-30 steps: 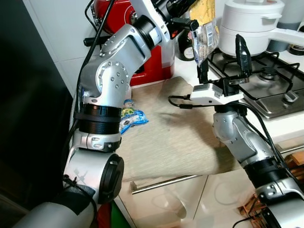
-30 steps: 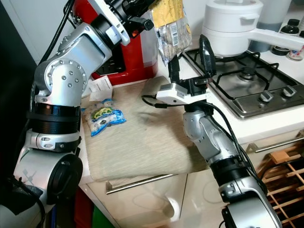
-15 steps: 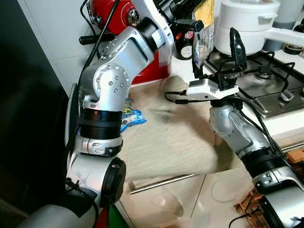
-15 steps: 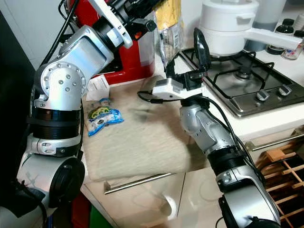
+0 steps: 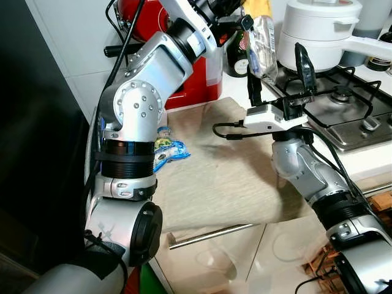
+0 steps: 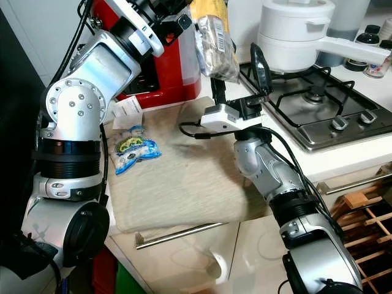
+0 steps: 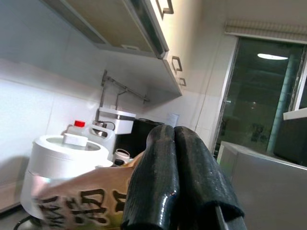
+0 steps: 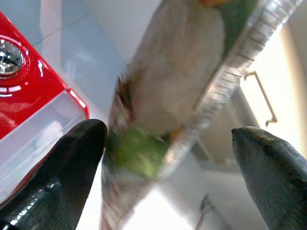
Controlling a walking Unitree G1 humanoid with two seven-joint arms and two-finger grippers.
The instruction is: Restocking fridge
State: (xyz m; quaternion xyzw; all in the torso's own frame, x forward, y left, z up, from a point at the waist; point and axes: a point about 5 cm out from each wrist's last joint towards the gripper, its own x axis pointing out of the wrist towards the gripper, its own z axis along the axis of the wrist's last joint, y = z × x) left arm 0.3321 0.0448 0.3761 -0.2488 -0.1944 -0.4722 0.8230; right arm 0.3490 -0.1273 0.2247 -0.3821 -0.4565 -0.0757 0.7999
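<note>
The table [image 5: 233, 184], covered with a beige mat, runs from the dark fridge side on the left to the gas hob [image 5: 343, 110] on the right, where a white pot [image 5: 318, 30] sits at the far edge. A red appliance [image 5: 184, 73] stands at the far left of the table.

The left arm is raised high over the far side of the table, and its left tool [image 5: 236, 9] is pinched tight on the top edge of a food packet [image 6: 214, 40], its two fingers [image 7: 163, 177] pressed flat together with the yellow printed top caught between them. The packet hangs free in the air, above the table and just left of the hob, probably lifted clear so it can be carried to the fridge.

The right tool [image 5: 278, 76] is held up directly below the hanging packet with its fingers [image 8: 67, 167] spread wide and the packet's lower end between them, not yet gripped. That placement looks like a hand-over or a steadying grasp.

A second small blue packet [image 5: 168, 150] lies on the far-left of the mat, waiting.
</note>
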